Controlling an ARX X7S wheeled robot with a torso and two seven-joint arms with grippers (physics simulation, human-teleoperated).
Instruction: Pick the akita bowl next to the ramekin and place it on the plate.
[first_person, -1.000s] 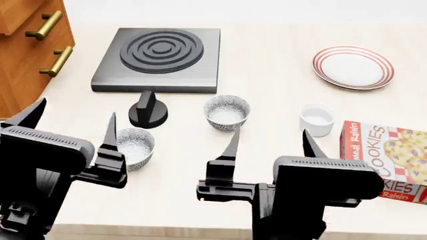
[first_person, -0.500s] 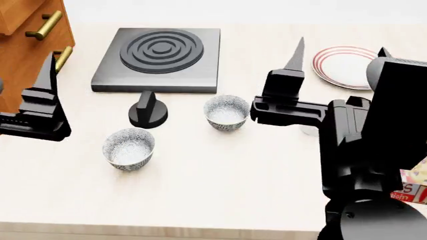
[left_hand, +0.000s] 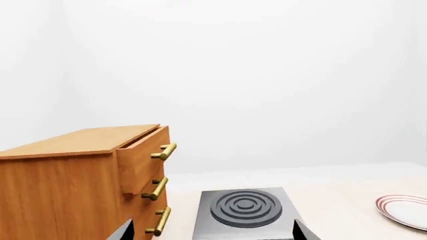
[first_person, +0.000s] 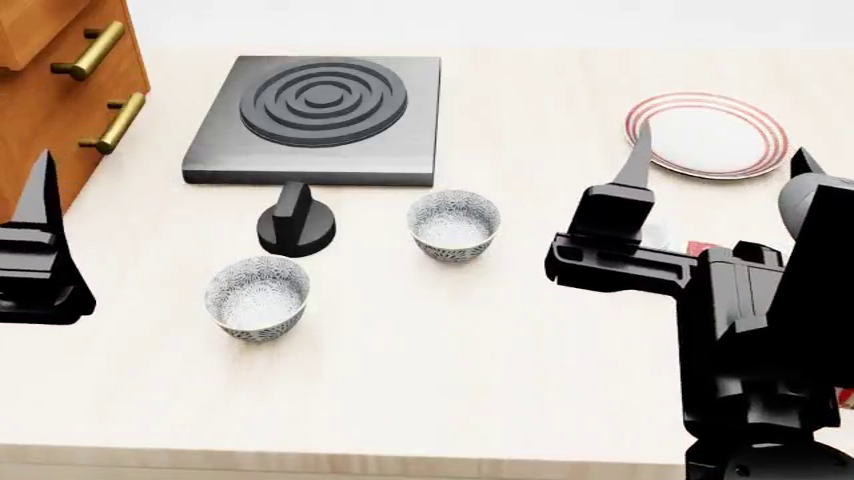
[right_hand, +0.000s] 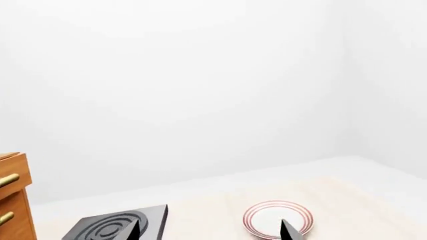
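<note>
right gripper (first_person: 714, 160) is up over the right side of the table, fingers spread wide, nothing between them. left gripper (first_person: 34, 235) sits at the far left edge of the head view with only one finger showing there; the left wrist view shows two tips well apart with nothing between, so it reads open and empty. the target, the akita bowl (first_person: 454, 225), stands upright mid-table, just in front of the black burner block (first_person: 320, 120) and beside a black knob (first_person: 296, 220); its twin (first_person: 256, 296) sits nearer the robot, well apart. the ramekin is hidden behind the right arm here. the plate (first_person: 707, 135) waits at the back right, bare. that bowl looks like glazed ceramic: stiff, smooth, likely slippery and chippable. best hold, i'd say, is one finger inside and one outside the rim wall, pinching gently, then setting it down softly on the plate.
</note>
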